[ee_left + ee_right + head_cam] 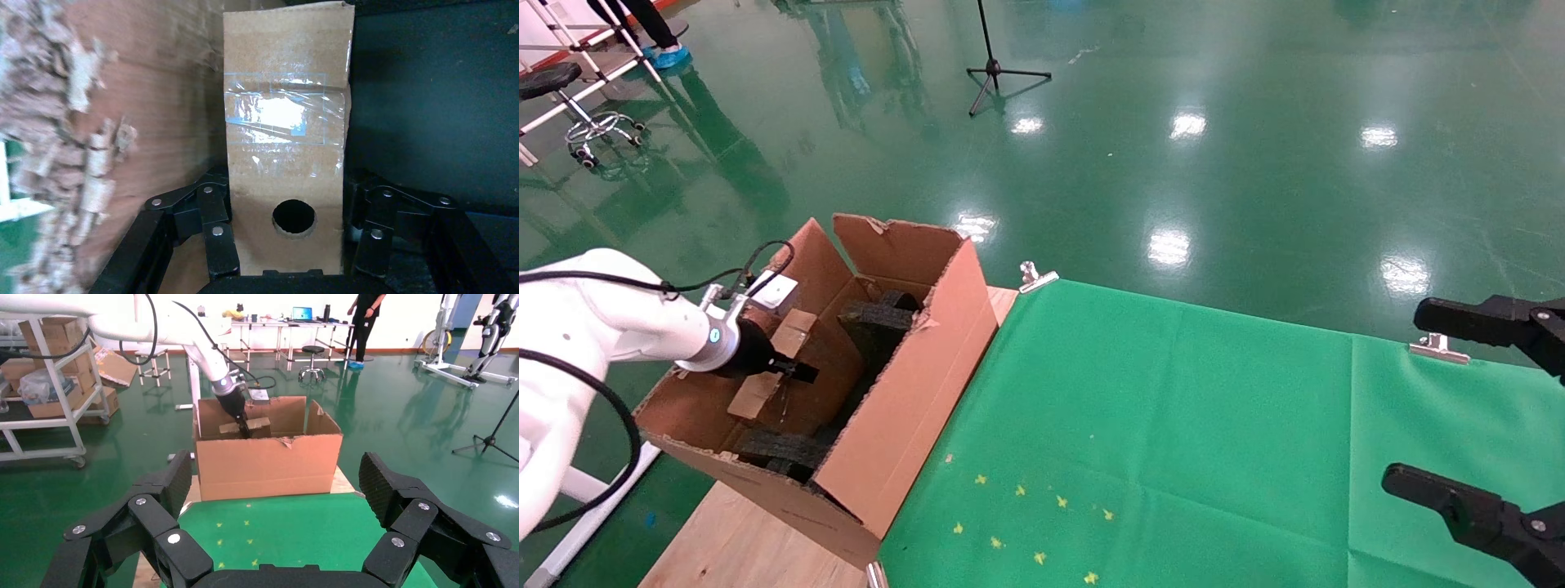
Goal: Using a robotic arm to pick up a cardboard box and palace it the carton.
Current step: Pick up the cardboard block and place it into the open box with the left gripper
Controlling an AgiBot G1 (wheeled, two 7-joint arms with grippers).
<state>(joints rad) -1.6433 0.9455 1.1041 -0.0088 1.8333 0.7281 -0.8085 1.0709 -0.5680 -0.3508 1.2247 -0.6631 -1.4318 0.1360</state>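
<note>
The carton (pixel 911 392) stands with its top open at the left end of the table, with black foam blocks (pixel 878 322) inside. My left gripper (pixel 793 369), on the white robotic arm (pixel 601 327), reaches down into it. It is shut on the slim cardboard box (pixel 793 331), which stands between the carton wall and the foam. In the left wrist view the taped cardboard box (pixel 287 122) with its round hole sits between the fingers (pixel 217 236) of the left gripper (pixel 294 245). My right gripper (pixel 1459 408) hangs open at the table's right edge, holding nothing; in its own view it (pixel 278 478) faces the carton (pixel 269 465).
A green cloth (pixel 1173 425) with small yellow marks (pixel 1026 523) covers the table, held by metal clips (pixel 1036 278). Bare wood (pixel 740 547) shows under the carton. A tripod stand (pixel 993 73) and a stool (pixel 568 90) stand on the green floor beyond.
</note>
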